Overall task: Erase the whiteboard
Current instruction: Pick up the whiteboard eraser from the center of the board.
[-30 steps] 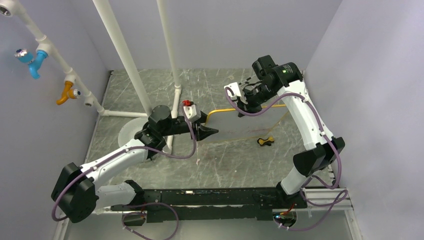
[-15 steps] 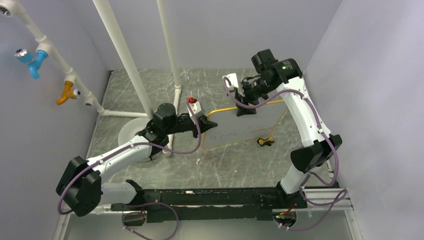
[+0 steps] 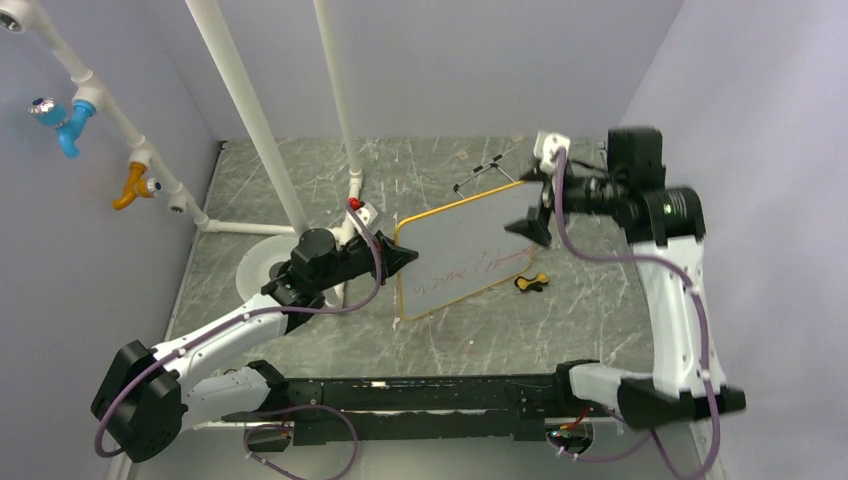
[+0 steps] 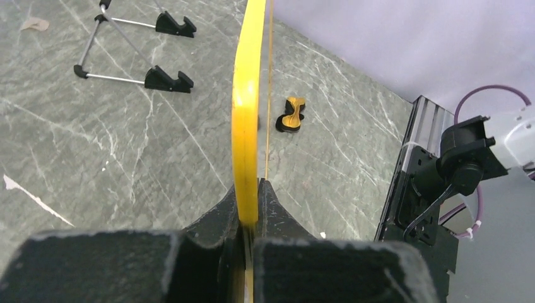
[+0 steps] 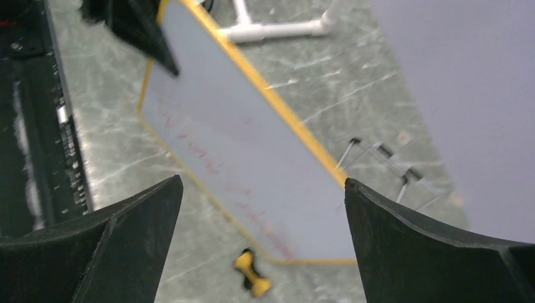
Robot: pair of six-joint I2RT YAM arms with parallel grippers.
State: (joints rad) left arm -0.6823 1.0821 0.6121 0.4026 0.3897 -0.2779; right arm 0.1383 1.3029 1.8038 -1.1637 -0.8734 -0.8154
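Your left gripper point(image 3: 405, 258) is clamped on the left edge of the whiteboard point(image 3: 470, 250). The left wrist view shows the yellow frame pinched between its jaws, so the board is held and tilted up over the middle of the table point(image 3: 300, 180). I cannot tell whether its near corner rests on the surface. Your right gripper point(image 3: 532, 205) hangs with jaws spread wide and holding nothing, just off the board's far right corner. The red scrawl point(image 3: 470, 268) is all there, so I judge this the bracing step, with no wiping done yet. Next, the right arm needs something to wipe with. A small yellow-and-black piece point(image 3: 530, 282) lies on the table just near of the board's right end, and it may be the eraser, though I cannot tell. Keep the left grip firm, and steer the right arm clear of the wire stand point(image 3: 485, 172) at the far side.
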